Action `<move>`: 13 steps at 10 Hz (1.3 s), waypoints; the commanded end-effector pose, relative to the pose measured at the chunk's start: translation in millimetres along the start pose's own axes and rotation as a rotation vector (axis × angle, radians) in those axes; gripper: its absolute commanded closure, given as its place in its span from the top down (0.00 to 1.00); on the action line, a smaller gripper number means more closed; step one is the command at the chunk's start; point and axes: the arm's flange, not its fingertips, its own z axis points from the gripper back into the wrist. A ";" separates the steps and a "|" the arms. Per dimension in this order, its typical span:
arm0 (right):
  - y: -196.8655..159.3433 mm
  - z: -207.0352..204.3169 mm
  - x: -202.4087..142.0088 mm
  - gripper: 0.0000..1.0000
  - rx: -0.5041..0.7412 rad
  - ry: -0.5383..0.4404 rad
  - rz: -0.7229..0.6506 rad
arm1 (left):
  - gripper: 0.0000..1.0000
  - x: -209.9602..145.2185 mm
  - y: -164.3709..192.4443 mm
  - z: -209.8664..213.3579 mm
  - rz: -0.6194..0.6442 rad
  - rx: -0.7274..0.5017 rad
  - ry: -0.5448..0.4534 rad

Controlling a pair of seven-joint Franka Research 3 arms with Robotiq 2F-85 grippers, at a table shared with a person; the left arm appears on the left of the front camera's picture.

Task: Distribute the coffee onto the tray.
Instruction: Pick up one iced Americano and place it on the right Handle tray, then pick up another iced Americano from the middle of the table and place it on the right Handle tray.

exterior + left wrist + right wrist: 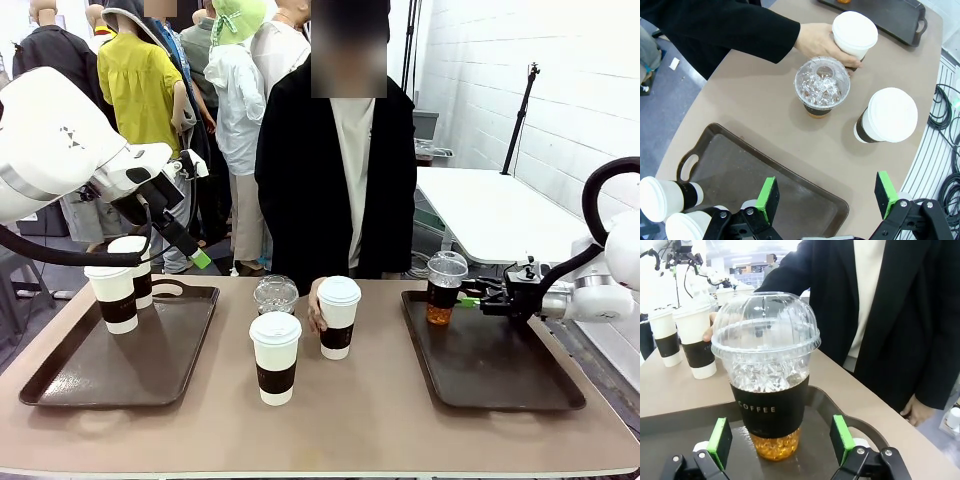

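While my right gripper (780, 439) sits low over the right tray (497, 381), its jaws stand wide apart, a green pad on each side of the dome-lidded cup (767, 380) with a clear gap on both sides. So it's released, gripping nothing. That cup stands upright on the tray near its far left corner, ice on top, brown drink at the bottom, and a dark sleeve reading COFFEE.

Over on the other side, my left gripper (827, 195) hangs above the table (360, 430), spread open with nothing between the pads. Under it lies the left tray (755, 175), and two paper cups with white lids and dark sleeves stand close together at its far left corner: one paper cup (115, 298) nearer me, the second paper cup (136, 268) just behind it.

In the middle of the table, between the trays, three drinks stand on the bare tabletop. A clear domed cup (821, 86) is upright towards the far edge. In front of it, closer to me, stands a lidded paper cup (275, 357) by itself. Beside the domed cup there's another sleeved paper cup (855, 34), and the person's hand (817, 42) is wrapped around its side, black sleeve reaching in from across the table.
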 end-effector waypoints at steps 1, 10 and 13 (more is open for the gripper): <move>16.3 9.5 6.3 1.00 -0.040 -0.015 -0.028 | 1.00 -1.8 1.4 1.5 -0.005 -0.014 -0.004; 12.8 20.9 1.6 1.00 -0.035 -0.001 -0.019 | 1.00 -1.8 1.4 1.5 -0.005 -0.014 -0.004; 12.8 20.9 1.6 1.00 -0.035 -0.001 -0.019 | 1.00 -1.8 1.4 1.5 -0.005 -0.014 -0.004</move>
